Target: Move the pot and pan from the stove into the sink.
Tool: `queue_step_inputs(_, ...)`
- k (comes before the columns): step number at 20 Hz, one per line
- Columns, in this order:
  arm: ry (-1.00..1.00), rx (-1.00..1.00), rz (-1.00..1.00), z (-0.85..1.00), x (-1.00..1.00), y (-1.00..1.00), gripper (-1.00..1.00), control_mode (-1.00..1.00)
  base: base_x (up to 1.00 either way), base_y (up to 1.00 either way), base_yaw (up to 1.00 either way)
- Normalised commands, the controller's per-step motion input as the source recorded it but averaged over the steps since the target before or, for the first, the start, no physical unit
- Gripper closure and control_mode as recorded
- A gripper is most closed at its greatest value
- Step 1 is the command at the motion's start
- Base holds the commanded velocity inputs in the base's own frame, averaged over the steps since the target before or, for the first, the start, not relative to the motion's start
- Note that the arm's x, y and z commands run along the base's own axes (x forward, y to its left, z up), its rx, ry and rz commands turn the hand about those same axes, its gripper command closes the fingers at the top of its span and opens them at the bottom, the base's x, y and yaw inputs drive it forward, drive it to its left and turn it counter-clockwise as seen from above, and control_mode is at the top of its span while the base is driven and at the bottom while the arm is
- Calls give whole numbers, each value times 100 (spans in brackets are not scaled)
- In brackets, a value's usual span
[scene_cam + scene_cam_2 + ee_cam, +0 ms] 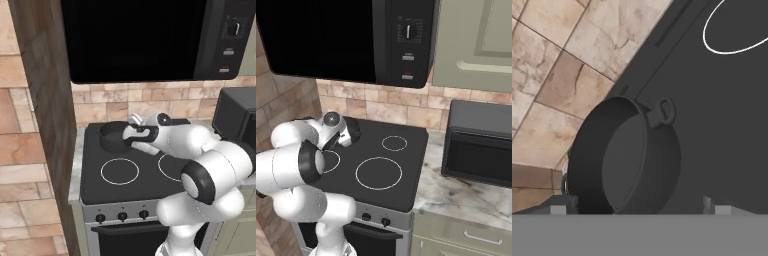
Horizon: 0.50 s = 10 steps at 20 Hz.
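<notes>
The pot (627, 160) is dark, short and wide, with a small loop handle (664, 112). It stands on the back left burner of the black stove (120, 172), close to the tiled wall. My gripper (639, 207) hovers just beside and above the pot, open, with its two fingertips (559, 207) spread wide and nothing between them. From the left base view the hand (136, 134) reaches over the cooktop to the pot (111, 135). In the right base view the hand (338, 131) covers most of the pot (354, 126). The pan and the sink are out of view.
A black microwave (140, 40) hangs low over the stove. A dark countertop oven box (481, 145) stands on the marble counter (456, 197) to the right. A tiled wall closes in the stove's left side. Knobs (122, 216) line the front.
</notes>
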Motion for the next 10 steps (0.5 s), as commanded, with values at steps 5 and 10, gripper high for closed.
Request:
queue_step_inputs(5,1,0,-2,-15,29,2,-100,-100,0,0,0)
queue_step_inputs(10,0,0,0,-7,14,0,-100,-100,0,0,0)
